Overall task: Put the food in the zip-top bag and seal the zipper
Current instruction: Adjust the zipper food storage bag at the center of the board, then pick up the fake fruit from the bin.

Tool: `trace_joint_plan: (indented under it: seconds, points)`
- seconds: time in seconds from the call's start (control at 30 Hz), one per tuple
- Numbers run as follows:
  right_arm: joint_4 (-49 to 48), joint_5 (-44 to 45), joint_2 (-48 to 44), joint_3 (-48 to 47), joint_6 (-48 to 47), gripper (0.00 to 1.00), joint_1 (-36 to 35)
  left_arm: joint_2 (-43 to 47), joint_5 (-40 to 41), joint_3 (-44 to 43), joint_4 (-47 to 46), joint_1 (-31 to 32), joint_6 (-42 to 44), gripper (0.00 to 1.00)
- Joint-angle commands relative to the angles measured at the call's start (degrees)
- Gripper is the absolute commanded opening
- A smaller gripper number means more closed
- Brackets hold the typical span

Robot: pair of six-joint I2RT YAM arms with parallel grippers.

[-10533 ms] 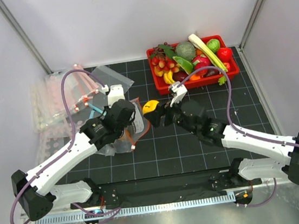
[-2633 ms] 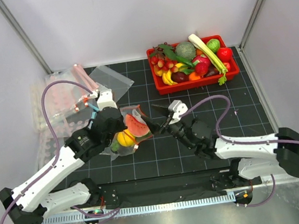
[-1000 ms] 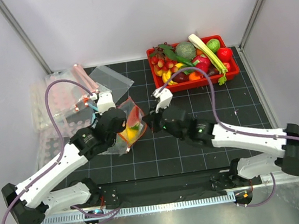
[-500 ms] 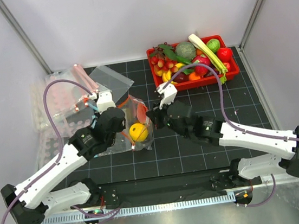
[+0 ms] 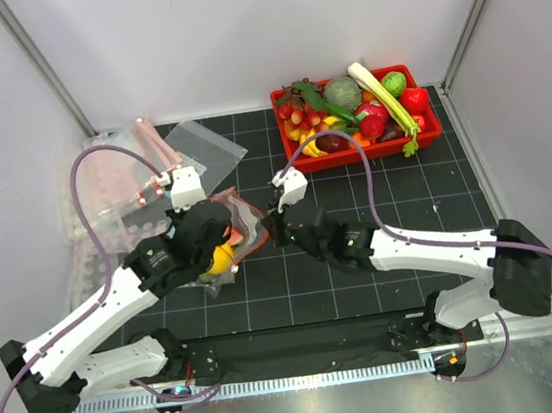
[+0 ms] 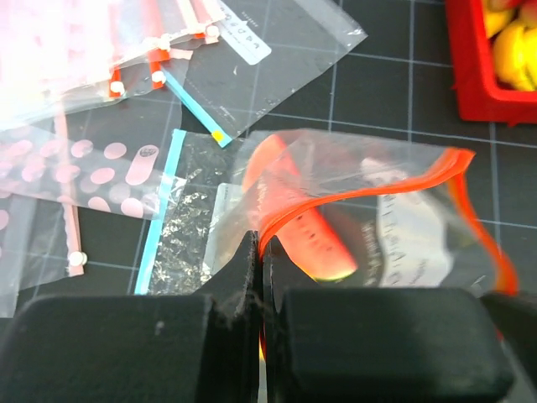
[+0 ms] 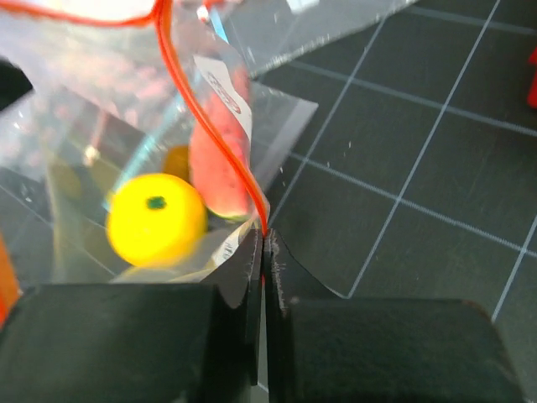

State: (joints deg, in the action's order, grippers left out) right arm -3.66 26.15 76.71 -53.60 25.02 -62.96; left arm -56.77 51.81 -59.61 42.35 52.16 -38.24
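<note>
The clear zip-top bag (image 5: 241, 221) hangs between both grippers over the black mat. My left gripper (image 6: 261, 243) is shut on one end of the red-orange zipper (image 6: 369, 186). My right gripper (image 7: 263, 235) is shut on the strip's other end (image 7: 201, 109). Inside the bag lie the food pieces: a yellow round fruit (image 7: 157, 218), a red watermelon wedge (image 6: 306, 235) and a small dark-orange piece (image 7: 176, 159). From above, the left gripper (image 5: 221, 235) and the right gripper (image 5: 275, 229) stand close together at the bag, the yellow fruit (image 5: 220, 259) low under the left wrist.
A red tray (image 5: 370, 155) heaped with toy produce stands at the back right. Clear bags with pink strips and dots (image 5: 102, 187) are piled at the left. Another bag with a blue strip (image 6: 159, 227) lies flat just under the held bag.
The bag has swung down and left with its food, the yellow fruit sliding under the left wrist. The right gripper has drawn in closer to the left one; it has closed on the zipper, where the left one stays shut.
</note>
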Motion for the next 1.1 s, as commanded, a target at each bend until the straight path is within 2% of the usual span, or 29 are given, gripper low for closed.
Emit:
trace_joint_plan:
  seconds: [0.0,0.03,0.07,0.1,0.13,0.17,0.23,0.43,0.53,0.67,0.7,0.83,1.07]
  points:
    - [-2.4,-1.3,0.8,-1.0,1.4,0.09,-0.2,-3.7,2.8,-2.6,0.3,0.1,0.6,0.00]
    - [-2.1,-1.3,0.6,-1.1,1.1,0.15,-0.2,-5.1,2.2,-3.0,0.3,0.1,0.8,0.00]
    - [-2.0,-0.1,0.5,-1.1,0.5,0.34,-0.2,-6.0,1.5,-3.2,0.3,0.1,0.9,0.00]
    - [-1.4,0.8,-0.4,-0.8,0.4,0.42,-0.2,-6.6,1.2,-3.4,0.3,0.1,0.9,0.00]
    - [-1.1,2.0,-0.9,-0.7,0.3,0.44,-0.1,-7.6,0.9,-3.7,0.3,0.1,1.0,0.00]
    - [-0.9,4.4,-1.6,-0.5,0.1,0.56,-0.2,-8.0,0.8,-3.8,0.3,0.1,1.0,0.00]
    - [-1.1,6.6,-3.7,0.8,-0.4,0.64,-0.1,-8.5,0.4,-4.0,0.4,0.2,0.9,0.00]
    - [-0.7,10.8,-10.2,3.3,-2.1,0.67,2.4,-7.6,-0.1,-3.5,-0.2,0.1,0.6,0.00]
    - [-2.7,10.2,-14.6,6.7,-1.0,0.70,6.3,-7.0,-0.6,-3.1,-0.5,0.1,0.5,0.00]
    - [-1.5,4.2,-16.6,7.9,2.9,0.69,17.0,-6.9,-1.0,-3.0,-0.8,0.1,0.7,0.00]
    - [-1.3,3.2,-16.3,7.3,3.5,0.69,21.4,-6.5,-1.1,-2.9,-0.9,0.2,0.7,0.00]
    - [-1.6,0.9,-13.0,4.3,2.9,0.69,28.1,-4.7,-1.4,-1.6,-2.3,0.2,0.5,0.00]
    - [-10.1,-2.9,-1.0,-3.8,-11.4,0.69,30.7,-2.6,-1.5,0.3,-4.2,0.2,0.1,0.00]
